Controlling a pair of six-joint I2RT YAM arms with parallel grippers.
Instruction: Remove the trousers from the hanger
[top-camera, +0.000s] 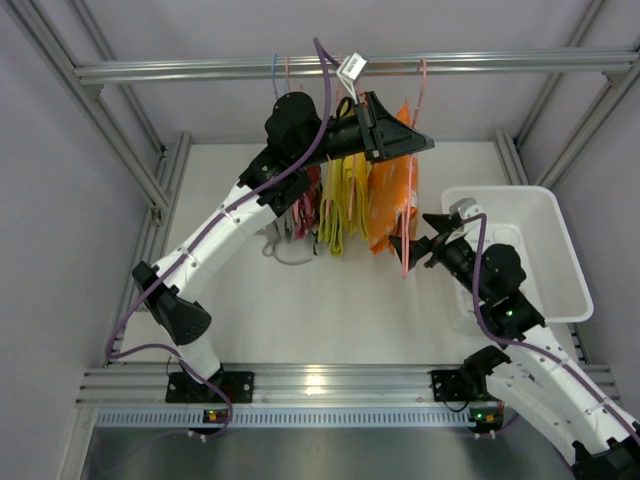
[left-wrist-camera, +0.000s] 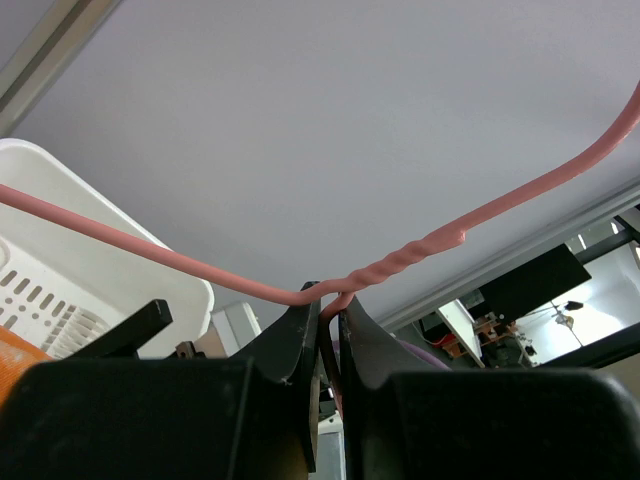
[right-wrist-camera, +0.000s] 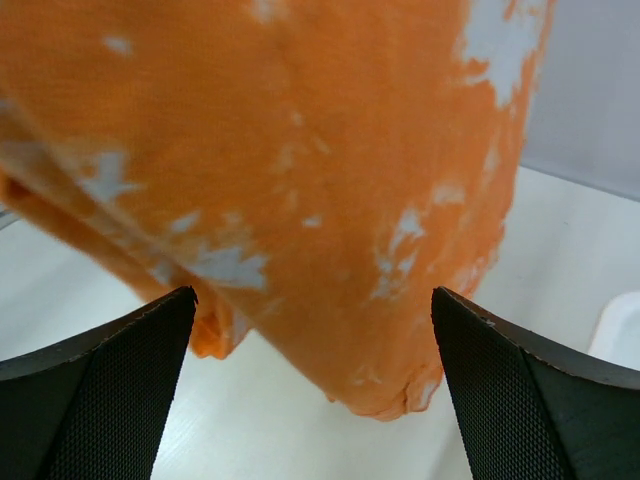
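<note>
Left tool (left-wrist-camera: 327, 305) pinched tight on hanger (left-wrist-camera: 200, 268), gripping wire at base of twisted neck. Hanger hook over rail (top-camera: 200, 70), 12 o'clock of table (top-camera: 330, 320). Trousers (right-wrist-camera: 300, 150) hang on hanger, yellow-green garments (top-camera: 345, 205) at their 9 o'clock. Right tool (right-wrist-camera: 312, 300) spread wide, holds nothing; trouser hem between its fingers, contact unclear. White basket (top-camera: 545, 260) at its 3 o'clock.

Top external: fixed, high, behind the arm bases (top-camera: 207, 386); looks down across the whole table (top-camera: 300, 310), bases at 6 o'clock, rail (top-camera: 350, 68) at 12 o'clock.
Left wrist: very near, tilted upward past the clamped left end effector (left-wrist-camera: 328, 305) along the hanger (left-wrist-camera: 420, 253) wire; bin (left-wrist-camera: 140, 285) at 9 o'clock.
Right wrist: close-up over the spread right end effector (right-wrist-camera: 312, 298) onto the trousers (right-wrist-camera: 300, 150).
Shared with overhead: hanger, bin, trousers, table surface.
</note>
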